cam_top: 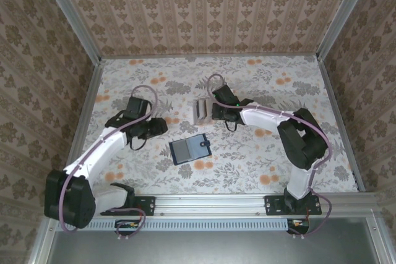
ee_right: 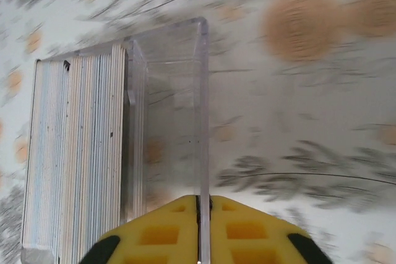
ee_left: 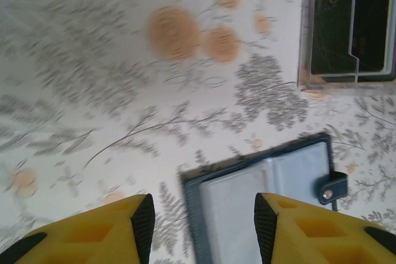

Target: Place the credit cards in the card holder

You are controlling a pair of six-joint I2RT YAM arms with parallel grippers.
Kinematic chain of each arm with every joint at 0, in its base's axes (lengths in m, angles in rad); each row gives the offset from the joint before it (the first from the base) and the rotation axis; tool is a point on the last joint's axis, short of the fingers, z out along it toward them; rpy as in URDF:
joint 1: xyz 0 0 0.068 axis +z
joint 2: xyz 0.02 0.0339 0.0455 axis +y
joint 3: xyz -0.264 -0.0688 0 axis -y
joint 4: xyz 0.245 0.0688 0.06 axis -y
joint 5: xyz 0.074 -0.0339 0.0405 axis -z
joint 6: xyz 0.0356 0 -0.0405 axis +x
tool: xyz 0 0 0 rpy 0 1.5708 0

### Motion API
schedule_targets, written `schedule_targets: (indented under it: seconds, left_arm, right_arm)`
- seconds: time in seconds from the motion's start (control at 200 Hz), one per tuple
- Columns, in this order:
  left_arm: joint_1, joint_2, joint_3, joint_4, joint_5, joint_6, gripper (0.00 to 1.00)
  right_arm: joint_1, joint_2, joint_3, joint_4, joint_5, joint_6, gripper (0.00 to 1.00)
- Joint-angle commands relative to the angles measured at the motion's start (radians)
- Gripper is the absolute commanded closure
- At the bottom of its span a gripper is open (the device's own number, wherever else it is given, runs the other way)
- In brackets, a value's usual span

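Right gripper (ee_right: 199,207): closed narrow; the yellow fingers are pressed together on the thin outer wall of the clear box (ee_right: 170,109), which runs into the seam between them.
Credit cards (ee_right: 77,153): stacked edge-on inside the box, behind an inner divider and apart from the pinched wall; whitish, tan and bluish stripes are seen.
Dark card (ee_left: 337,23): seen through the box's face, lettered VIP.
Left gripper (ee_left: 204,217): parted with a clear gap, nothing gripped, held above one edge of the card holder (ee_left: 247,180).
Card holder: laid open and flat on the floral table (cam_top: 266,153), dark blue with clear pockets, near the box.
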Motion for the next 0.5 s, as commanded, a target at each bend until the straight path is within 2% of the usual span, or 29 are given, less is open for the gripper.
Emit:
schedule_targets:
  seconds: [0.0,0.075,0.275,0.375,0.495]
  left_arm:
    - [-0.059,0.052,0.091,0.079,0.010,0.099,0.50]
    - [-0.107,0.099,0.134,0.122,0.028,0.158,0.50]
    - [-0.108,0.177,0.132,0.259,0.027,0.164,0.50]
    - [-0.130,0.169,0.071,0.356,-0.024,0.200,0.50]
    - [-0.136,0.133,-0.011,0.449,-0.073,0.257,0.50]
  right_arm:
    - [-0.011,-0.083,-0.053,-0.076,0.216,0.094,0.83]
    - [-0.027,-0.113,-0.098,-0.065,0.220,0.109,0.76]
    - [-0.103,-0.224,-0.179,-0.050,0.124,0.061,0.63]
    - [-0.125,-0.268,-0.167,-0.050,0.004,-0.018,0.58]
    - [-0.125,-0.255,-0.100,-0.059,-0.202,-0.064,0.55]
